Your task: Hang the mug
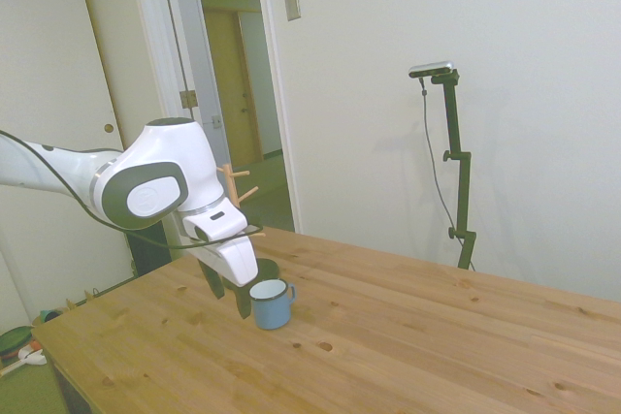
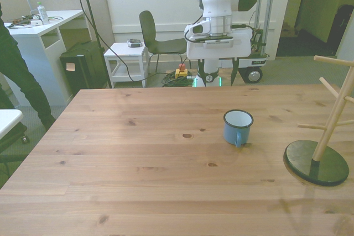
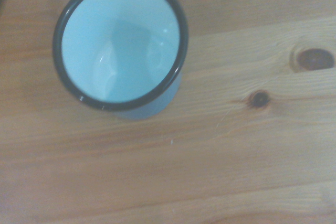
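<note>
Even, soft indoor light fills all three views, with a slight greenish cast. In the side view, a faint shadow falls on the pale wall (image 1: 505, 123). The front view is fairly sharp, and the desk (image 2: 138, 164) shows a mild sheen. The wrist view is soft and blurred; the mug (image 3: 122, 43) has small glints inside.
</note>
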`<state>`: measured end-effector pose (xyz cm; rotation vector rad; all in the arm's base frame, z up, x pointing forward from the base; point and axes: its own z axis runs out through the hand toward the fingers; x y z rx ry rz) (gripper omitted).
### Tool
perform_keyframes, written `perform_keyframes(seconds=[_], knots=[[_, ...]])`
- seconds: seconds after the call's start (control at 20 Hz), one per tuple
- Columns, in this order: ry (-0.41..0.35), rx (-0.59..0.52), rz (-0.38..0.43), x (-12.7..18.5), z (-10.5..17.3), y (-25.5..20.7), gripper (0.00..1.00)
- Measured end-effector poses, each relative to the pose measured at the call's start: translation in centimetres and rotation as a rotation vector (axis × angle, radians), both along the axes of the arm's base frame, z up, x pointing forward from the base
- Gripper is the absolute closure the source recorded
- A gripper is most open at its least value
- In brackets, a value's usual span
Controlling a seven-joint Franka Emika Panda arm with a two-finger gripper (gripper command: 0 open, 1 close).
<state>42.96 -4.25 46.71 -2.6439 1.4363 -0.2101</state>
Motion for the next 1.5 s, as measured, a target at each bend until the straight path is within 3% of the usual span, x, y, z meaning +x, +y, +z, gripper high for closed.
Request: perform_keyframes(seconds=[0.2,0.55,1.5], knots=[[0.019,0.029,-0.102,2.5,-0.5,-0.5,0.0],[0.03,0.06,-0.204,6.8,-0.6,0.6,0.0],[0.09,0.057,-0.27,12.2,-4.6,1.5,0.0]])
